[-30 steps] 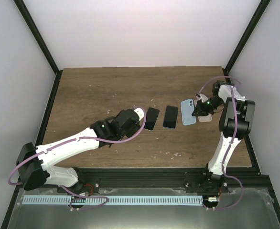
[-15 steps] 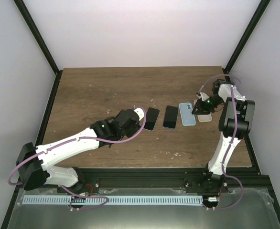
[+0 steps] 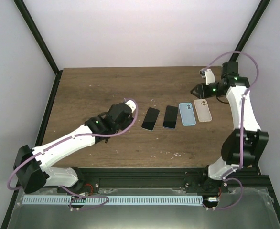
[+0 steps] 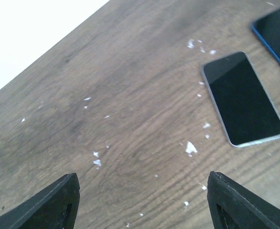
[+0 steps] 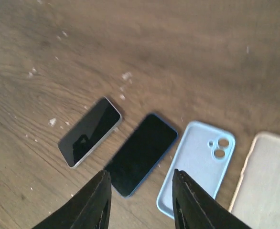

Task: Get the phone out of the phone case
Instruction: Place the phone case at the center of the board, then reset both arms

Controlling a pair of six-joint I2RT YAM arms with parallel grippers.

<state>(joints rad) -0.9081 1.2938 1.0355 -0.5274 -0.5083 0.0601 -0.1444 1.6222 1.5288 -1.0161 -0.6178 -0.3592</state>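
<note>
Laid flat in row on worktop (image 3: pixel 92 90), centre-right of top view: silver phone (image 3: pixel 150 119), blue phone (image 3: pixel 170 117), blue case (image 3: pixel 187 114), beige case (image 3: pixel 203 110). Phones bare, cases empty alongside, none touching; judged as extraction done, parts set apart. Left hand (image 4: pixel 141 202) wide open, empty, high over bare wood left of silver phone. Right hand (image 5: pixel 140 199) parted, empty, high at upper right, probably to stay clear of row.

In your left wrist view, the blue phone (image 4: pixel 277 36) runs off the top right corner. The left tool (image 4: pixel 141 181) shows only its fingertips (the bottom edge cuts the rest). Your right wrist view crops the beige case (image 5: pixel 266 176) at the right edge.
</note>
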